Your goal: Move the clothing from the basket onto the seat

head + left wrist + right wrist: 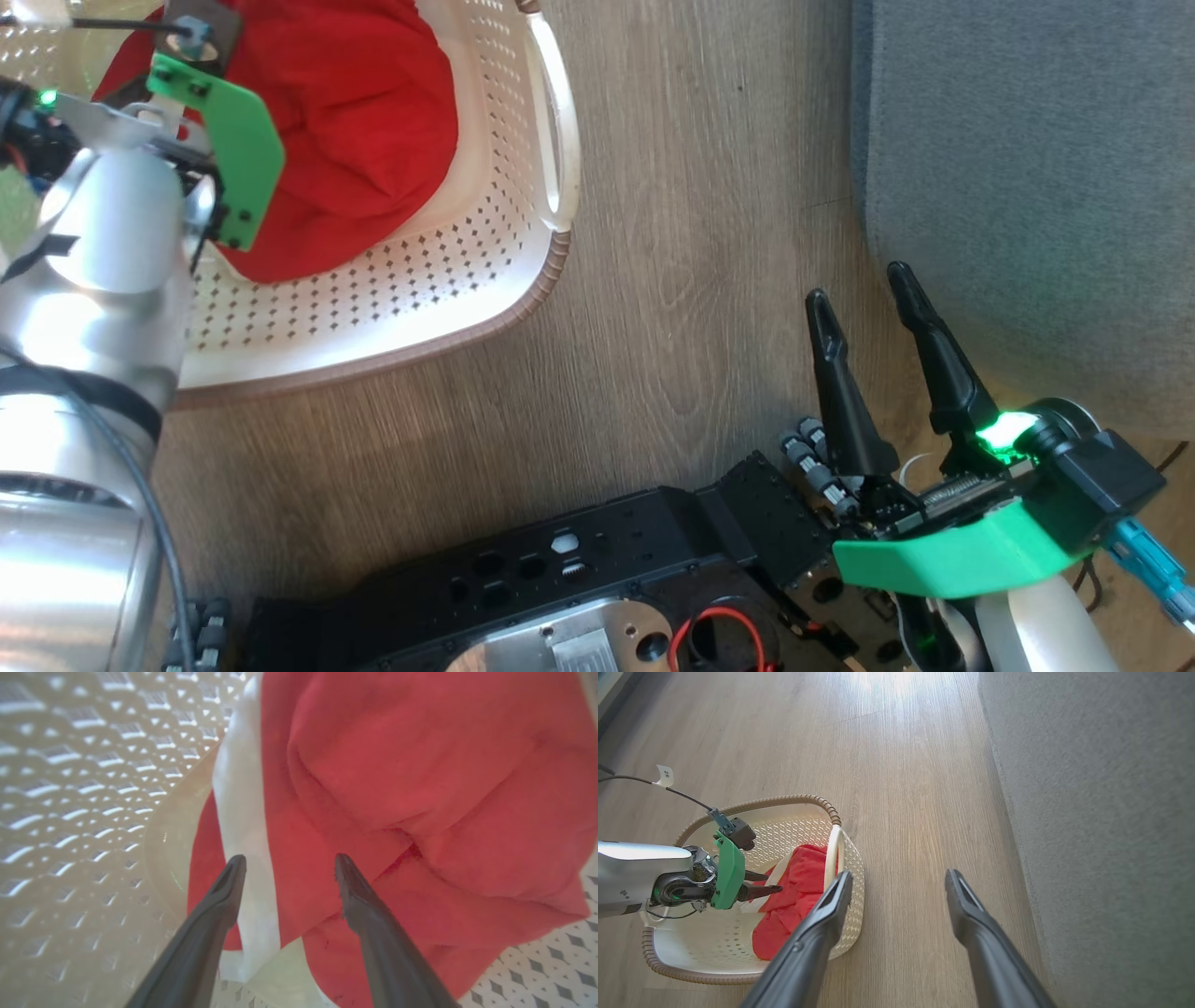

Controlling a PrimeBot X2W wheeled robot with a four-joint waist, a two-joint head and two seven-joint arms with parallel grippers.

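Clothing (345, 121) lies bunched in your basket (448, 280), long axis along the seat-side handle wall, white band lengthwise. Left gripper (289, 857) is inside the basket over the cloth, spread, grasping nothing. Right gripper (857, 283) is outside the basket toward the seat (1027, 187), spread, empty.

A small cream-white perforated plastic basket (448, 280) stands on the pale wood-plank floor (700, 233), off to the robot's left. A large grey fabric-upholstered seat (1027, 187) lies to the robot's right, well apart from the basket, with a strip of floor between them. The soft red-and-white fabric clothing (355, 121) lies bunched in the basket, towards the wall that faces the seat. The long dark left fingers (224, 891) hang over the basket, spread apart and close above the clothing; whether they touch it I cannot tell. The long dark right fingers (840, 392) stand spread over the floor strip, just beside the seat's edge, around nothing. The robot's black metal base (597, 579) sits on the floor nearest the robot, before both.
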